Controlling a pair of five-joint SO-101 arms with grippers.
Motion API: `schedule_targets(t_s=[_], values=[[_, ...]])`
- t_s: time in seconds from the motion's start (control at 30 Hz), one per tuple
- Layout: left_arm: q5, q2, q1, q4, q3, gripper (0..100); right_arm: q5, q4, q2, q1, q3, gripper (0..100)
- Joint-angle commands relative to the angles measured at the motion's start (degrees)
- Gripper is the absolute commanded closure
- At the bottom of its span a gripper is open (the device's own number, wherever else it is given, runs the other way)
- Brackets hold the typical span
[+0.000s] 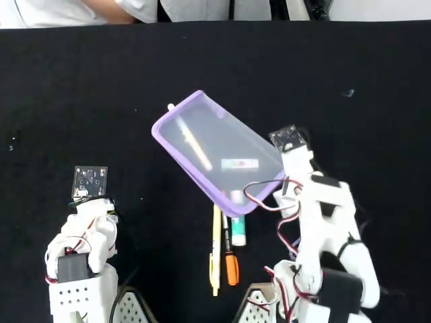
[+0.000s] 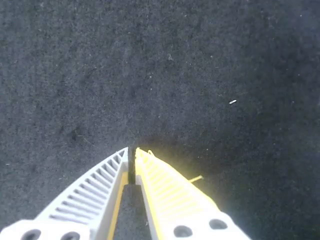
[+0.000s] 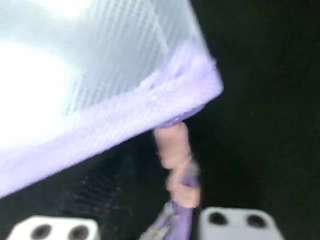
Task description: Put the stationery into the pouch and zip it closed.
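On fuzzy black cloth (image 1: 81,87): translucent pouch (image 1: 215,151) (purple-edged), slim pens (image 1: 215,262) touching.

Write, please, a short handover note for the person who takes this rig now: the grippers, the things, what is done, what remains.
The left gripper is shut and empty, over the bare table, left of the work.
The right gripper is at the near right corner of the pouch, by the zipper pull; its grip cannot be judged.
The pouch lies slanted mid-table.
Done: nothing yet; one pale pen seems to be under the pouch.
The yellow pen, orange marker and white-and-green stick lie mostly outside its near edge.
Left: push these three and the pale pen in, then zip closed.
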Motion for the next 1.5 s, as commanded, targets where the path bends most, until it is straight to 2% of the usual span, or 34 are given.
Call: schedule_targets(t_s=[0.0, 0.2, 0.37, 0.53, 0.77, 1.1, 1.47], values=[[0.4, -0.1, -0.5, 0.1, 1.4, 97, -0.6, 2.4, 2.1, -0.3, -4.1, 96.7], [0.4, -0.1, -0.5, 0.1, 1.4, 97, -0.4, 4.7, 1.8, 3.3, -8.7, 98.8], [0.4, -0.1, -0.5, 0.1, 1.4, 97, -0.6, 19.0, -1.8, 3.6, -20.7, 98.8], [0.4, -0.1, -0.5, 0.1, 1.4, 97, -4.0, 30.4, -7.9, -0.1, -34.6, 98.8], [0.4, -0.1, -0.5, 0.1, 1.4, 97, -8.2, 40.6, -11.5, -8.4, -53.1, 98.8], [0.4, -0.1, -0.5, 0.1, 1.4, 97, -16.5, 48.4, -5.1, -16.3, -77.2, 98.8], [0.4, -0.1, -0.5, 0.1, 1.4, 97, -23.7, 50.2, 10.6, -16.6, -106.9, 98.8]])
